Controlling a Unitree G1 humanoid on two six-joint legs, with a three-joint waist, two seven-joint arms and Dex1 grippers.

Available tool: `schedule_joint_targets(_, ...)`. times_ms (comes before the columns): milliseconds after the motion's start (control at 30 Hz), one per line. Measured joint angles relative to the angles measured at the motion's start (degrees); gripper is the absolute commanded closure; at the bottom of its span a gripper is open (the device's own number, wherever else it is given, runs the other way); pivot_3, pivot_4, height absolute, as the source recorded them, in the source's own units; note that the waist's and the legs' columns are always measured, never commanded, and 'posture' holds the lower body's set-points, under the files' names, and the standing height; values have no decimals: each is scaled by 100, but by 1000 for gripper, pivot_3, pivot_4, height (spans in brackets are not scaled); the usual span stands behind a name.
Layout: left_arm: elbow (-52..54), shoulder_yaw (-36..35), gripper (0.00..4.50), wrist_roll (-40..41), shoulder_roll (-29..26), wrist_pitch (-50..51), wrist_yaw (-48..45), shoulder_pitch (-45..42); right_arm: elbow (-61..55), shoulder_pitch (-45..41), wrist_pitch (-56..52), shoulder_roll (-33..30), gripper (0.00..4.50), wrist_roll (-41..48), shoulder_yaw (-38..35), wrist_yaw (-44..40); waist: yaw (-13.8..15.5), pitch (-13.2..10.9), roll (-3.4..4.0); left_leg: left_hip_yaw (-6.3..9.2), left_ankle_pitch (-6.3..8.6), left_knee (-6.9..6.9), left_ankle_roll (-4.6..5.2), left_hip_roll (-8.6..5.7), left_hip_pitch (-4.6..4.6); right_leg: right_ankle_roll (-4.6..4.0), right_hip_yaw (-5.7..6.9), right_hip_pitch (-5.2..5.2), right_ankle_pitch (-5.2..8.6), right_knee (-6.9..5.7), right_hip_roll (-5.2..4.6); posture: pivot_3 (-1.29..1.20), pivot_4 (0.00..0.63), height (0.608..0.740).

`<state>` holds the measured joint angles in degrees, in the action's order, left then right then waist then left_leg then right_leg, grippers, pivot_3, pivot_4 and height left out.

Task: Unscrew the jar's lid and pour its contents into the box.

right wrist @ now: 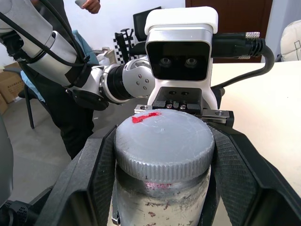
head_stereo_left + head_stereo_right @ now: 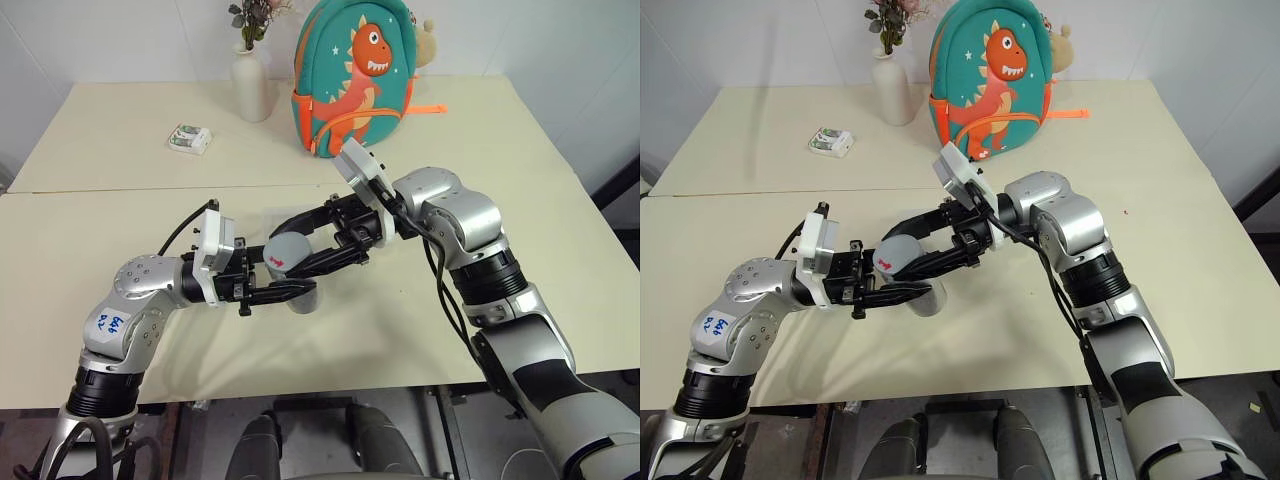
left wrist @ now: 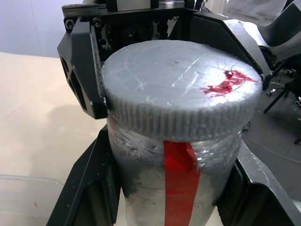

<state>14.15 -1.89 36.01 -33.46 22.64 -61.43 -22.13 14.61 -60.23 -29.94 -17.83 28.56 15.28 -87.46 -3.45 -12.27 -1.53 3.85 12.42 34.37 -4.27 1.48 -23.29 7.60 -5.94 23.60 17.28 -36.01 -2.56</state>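
Observation:
The jar [image 3: 155,188], a silver-grey cylinder with a red stripe, hangs tilted above the table's near middle. My left gripper [image 2: 293,293] is shut on its body, one finger [image 3: 89,183] on each side. The grey ribbed lid [image 3: 178,80], with a red mark on top, sits on the jar. My right gripper [image 2: 284,256] reaches in from the right and is opening around the lid, with a finger [image 1: 94,179] on each side of its rim. The contents are hidden inside the jar. A clear plastic edge, seemingly the box [image 3: 26,197], lies on the table below the jar.
At the back of the table [image 2: 120,220] stand a white vase with flowers [image 2: 250,85] and a teal dinosaur backpack [image 2: 355,75]. A white-and-green packet [image 2: 189,139] lies back left. A person [image 1: 70,108] stands beyond the table's front edge.

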Motion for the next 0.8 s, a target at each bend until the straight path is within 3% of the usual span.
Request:
schedule_joint_targets(167,100,-16,2365,72,-4,138,153,3,-31,0,-255,143,41,122,-2,49,-4,0,0,0,0,1,0,3,0,-3,0,1,-1,-5,3,0,150,740)
schedule_joint_targets(467,309,-398,2365,211,-229,447,541,349,-149,109,-29,36,41,115,-352,355,3,0,0,0,2,8,-3,6,0,-5,1,1,0,-6,4,0,150,740)
schedule_joint_targets(800,488,-451,2365,-21,-295,555,1145,499,-490,265,-222,494,41,-245,-294,1678,-4,0,0,0,1,8,-4,8,0,-8,1,2,0,-8,7,0,150,740)
